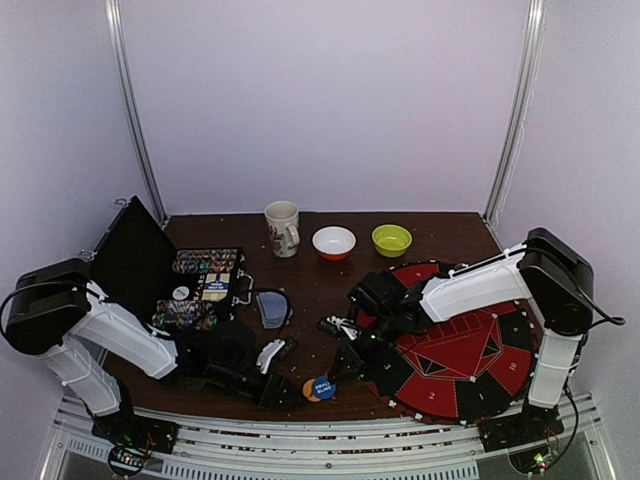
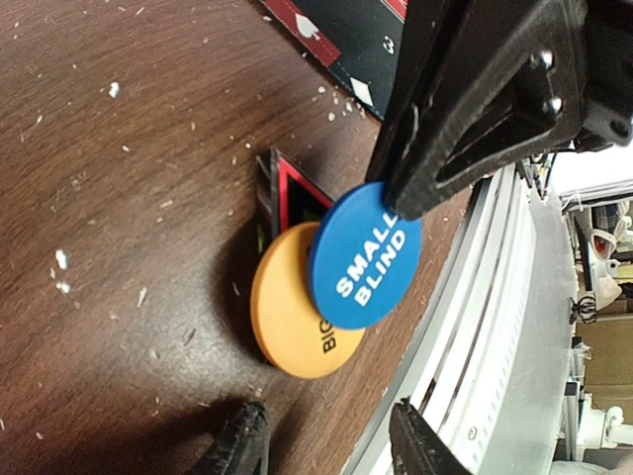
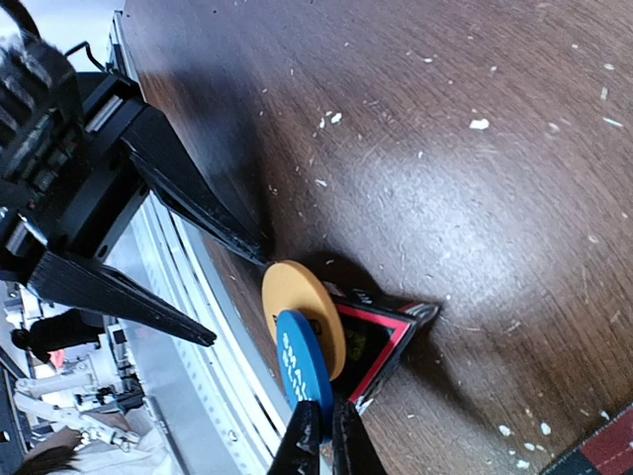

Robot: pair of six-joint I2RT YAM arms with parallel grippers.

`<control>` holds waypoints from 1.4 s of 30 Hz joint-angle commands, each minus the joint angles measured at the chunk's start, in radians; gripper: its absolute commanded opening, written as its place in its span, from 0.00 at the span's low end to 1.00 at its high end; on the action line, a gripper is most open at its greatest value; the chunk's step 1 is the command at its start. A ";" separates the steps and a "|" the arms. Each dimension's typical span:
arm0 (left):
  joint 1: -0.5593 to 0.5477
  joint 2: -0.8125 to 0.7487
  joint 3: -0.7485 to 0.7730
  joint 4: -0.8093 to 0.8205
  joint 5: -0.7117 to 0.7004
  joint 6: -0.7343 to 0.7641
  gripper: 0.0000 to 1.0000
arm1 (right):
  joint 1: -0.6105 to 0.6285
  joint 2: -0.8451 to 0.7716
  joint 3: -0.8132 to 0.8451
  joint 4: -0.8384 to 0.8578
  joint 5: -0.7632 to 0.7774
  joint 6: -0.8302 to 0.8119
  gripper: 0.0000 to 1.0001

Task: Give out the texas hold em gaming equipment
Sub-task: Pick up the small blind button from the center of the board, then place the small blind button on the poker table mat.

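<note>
Pinching the blue disc [image 3: 302,361] by its rim, jaws closed, the right gripper [image 3: 318,435] holds a light, stiff, probably slick piece overlapping the orange disc [image 3: 297,297] near the surface [image 2: 119,247] edge, while the left gripper [image 2: 326,421] jaws stand open.

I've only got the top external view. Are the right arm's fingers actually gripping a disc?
Observer: Yes. The right fingers are pinched on the blue disc at its edge.
Operator: And the left arm?
Observer: The left fingers are open, holding nothing, beside the discs.
Operator: Anything under the discs?
Observer: The orange disc partly covers a black triangular marker edged red.
</note>
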State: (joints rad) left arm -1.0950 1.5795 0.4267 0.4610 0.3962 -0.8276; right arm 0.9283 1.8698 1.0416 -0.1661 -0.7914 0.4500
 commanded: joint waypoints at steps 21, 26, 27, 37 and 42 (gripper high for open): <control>-0.004 -0.016 0.092 -0.221 -0.069 0.120 0.46 | -0.198 -0.163 0.003 -0.076 -0.070 0.003 0.00; -0.003 -0.041 0.144 -0.321 -0.108 0.184 0.48 | -0.340 -0.265 -0.046 -0.179 -0.015 -0.051 0.00; -0.003 -0.047 0.153 -0.340 -0.116 0.198 0.48 | -0.366 -0.284 -0.062 -0.188 -0.009 -0.053 0.00; -0.002 -0.098 0.266 -0.532 -0.219 0.277 0.49 | -0.422 -0.378 -0.153 -0.244 0.102 -0.052 0.00; 0.000 -0.109 0.289 -0.565 -0.239 0.294 0.49 | -0.349 -0.354 -0.217 -0.130 0.057 0.028 0.00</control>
State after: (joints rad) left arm -1.0962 1.4929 0.6857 -0.0589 0.1951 -0.5716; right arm 0.5209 1.5120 0.8627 -0.3733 -0.7105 0.4179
